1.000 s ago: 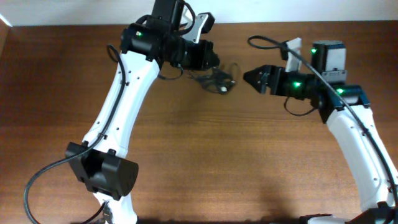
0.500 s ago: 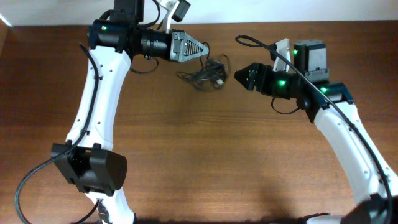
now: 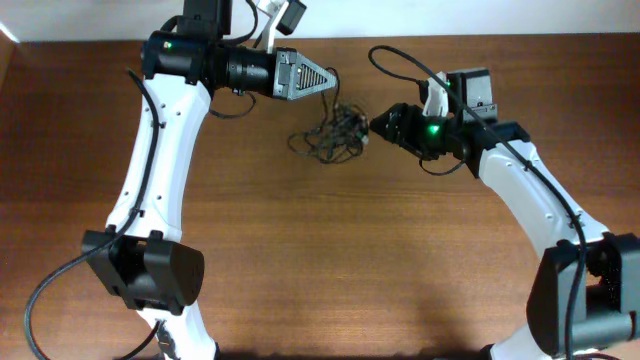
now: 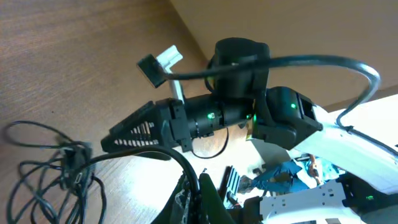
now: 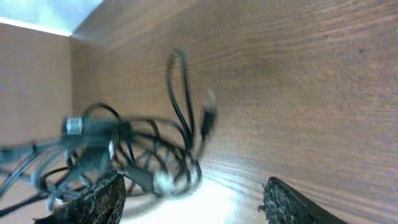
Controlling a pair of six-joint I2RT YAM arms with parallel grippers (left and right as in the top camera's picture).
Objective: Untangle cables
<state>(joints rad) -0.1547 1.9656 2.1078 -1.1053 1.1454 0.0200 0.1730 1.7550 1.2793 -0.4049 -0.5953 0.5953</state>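
Right gripper point(image 3: 378, 124) advanced beside cables point(image 3: 328, 137).

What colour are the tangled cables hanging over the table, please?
The cables are black, clearest in the overhead view against the brown wooden table.

A: What form do the cables point(image 3: 331, 134) take?
B: Thin black cords knotted into one loose clump, with loops spilling left and small plug ends.
A: Location?
B: Hanging from the left gripper over the desk point(image 3: 300, 260), near its far edge
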